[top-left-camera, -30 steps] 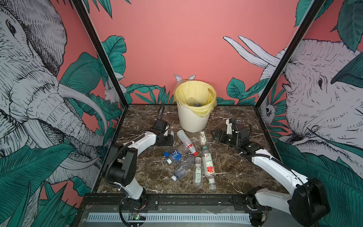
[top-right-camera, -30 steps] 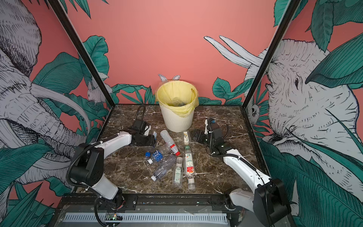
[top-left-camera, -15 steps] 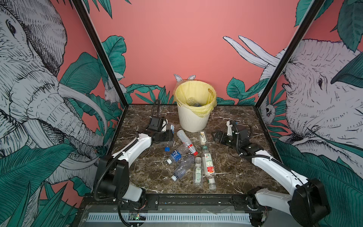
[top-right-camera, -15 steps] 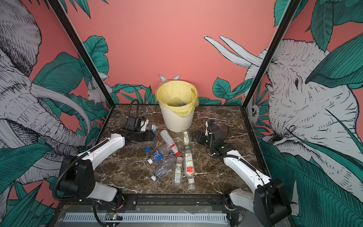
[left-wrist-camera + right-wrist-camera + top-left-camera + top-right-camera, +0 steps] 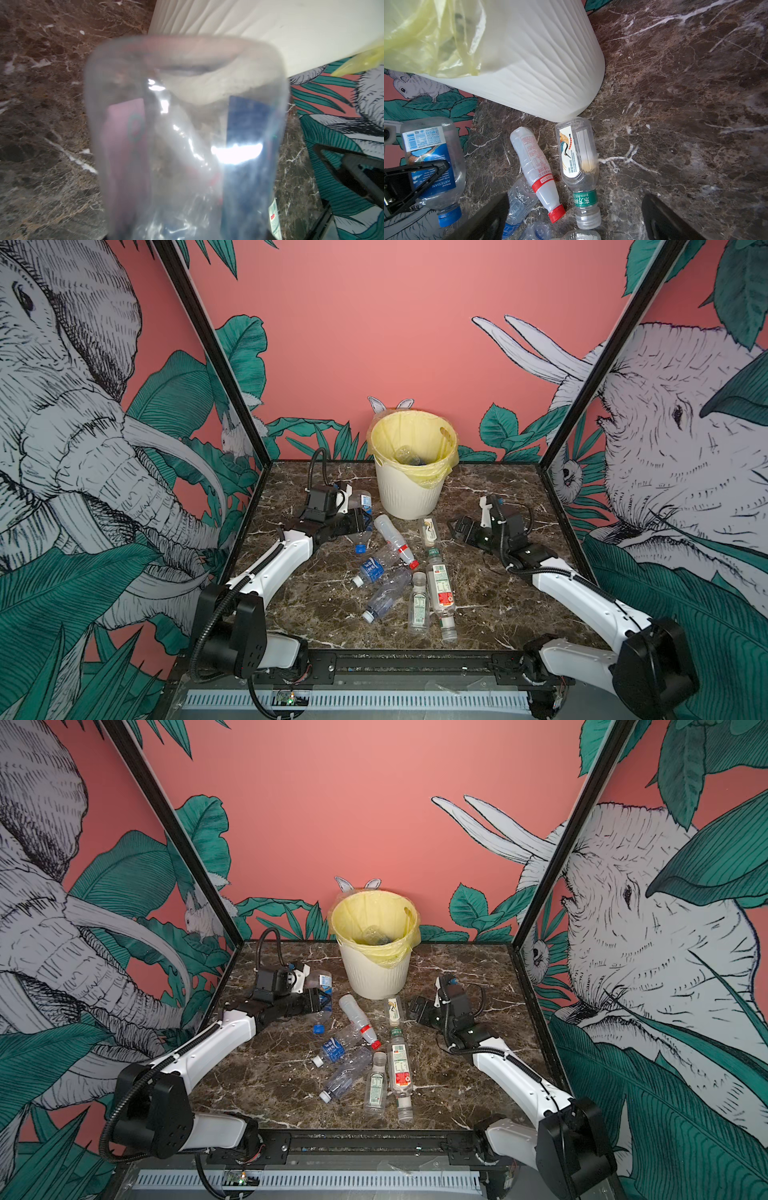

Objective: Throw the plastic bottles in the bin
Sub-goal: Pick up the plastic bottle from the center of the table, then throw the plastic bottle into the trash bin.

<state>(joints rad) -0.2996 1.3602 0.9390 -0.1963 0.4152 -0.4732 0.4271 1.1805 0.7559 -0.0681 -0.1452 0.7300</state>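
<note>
Nearest the camera, a black rail (image 5: pixel 415 660) edged the counter (image 5: pixel 503 605), a dark brown marble slab veined in white. Toward its middle the loose plastic bottles (image 5: pixel 441 593) lay on their sides in a rough cluster. Two with white-green labels lay nearest, with a crumpled clear one and a white-capped one beside them. Farther back were a red-capped bottle (image 5: pixel 395 540) and a crane-pictured bottle (image 5: pixel 430 531), the latter just beside the foot of the bin.

Left of the cluster, the left claw (image 5: pixel 362 519) was clamped on a blue-capped bottle (image 5: pixel 425 141), held off the marble with its cap end hanging down. On the other side of the cluster, the right claw (image 5: pixel 455 531) sat low over the counter, its jaws wide apart and empty.

Behind them the bin (image 5: pixel 409 497), cream and ribbed, stood upright near the back edge. Its yellow bag (image 5: pixel 436 472) was folded over the rim, and at least one clear bottle (image 5: pixel 405 454) lay inside. Black frame posts (image 5: pixel 216 364) rose from the back corners. The walls (image 5: pixel 374 344) were salmon pink, printed with grey elephants and green leaves.
</note>
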